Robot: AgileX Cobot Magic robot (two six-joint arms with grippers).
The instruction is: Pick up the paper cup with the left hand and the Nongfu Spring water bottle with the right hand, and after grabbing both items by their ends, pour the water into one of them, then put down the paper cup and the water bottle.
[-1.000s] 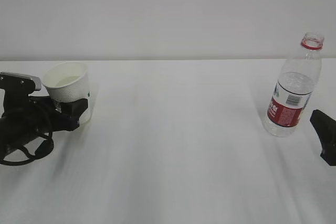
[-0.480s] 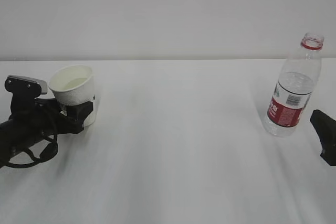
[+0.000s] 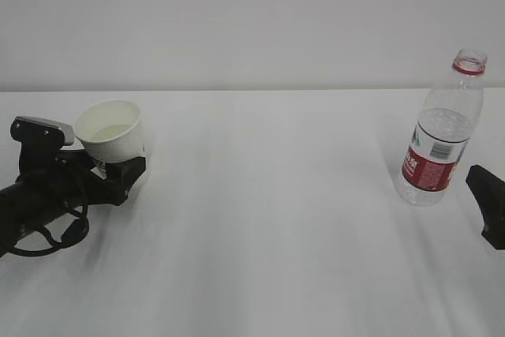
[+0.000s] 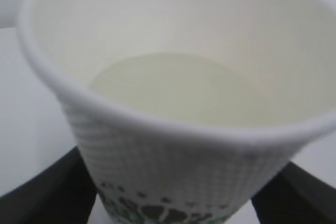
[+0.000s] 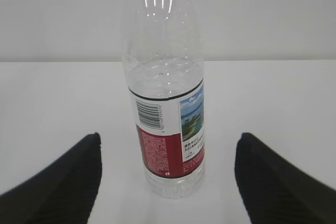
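Left wrist view, closest in: the paper cup [image 4: 173,124] fills the frame, dimpled wall, dark logo at its foot, pale liquid lying low inside. A black finger [image 4: 47,192] shows on each side of the cup's base; whether the pads press the wall or stand just off it cannot be told from here.

Right wrist view: the right hand [image 5: 168,182] has its fingers spread wide, the Nongfu Spring water bottle [image 5: 165,103] upright between and beyond them, touching neither. Red and white label low on the body, no cap visible.

Exterior view: the left hand [image 3: 110,171] lies low on the white table [image 3: 268,219] at the left edge, the cup [image 3: 113,138] standing between its fingers. Far right, the bottle [image 3: 439,132] stands uncapped, red neck ring showing, some water [image 3: 446,128] in it. The right hand [image 3: 488,204] sits just beside the bottle, apart from it.
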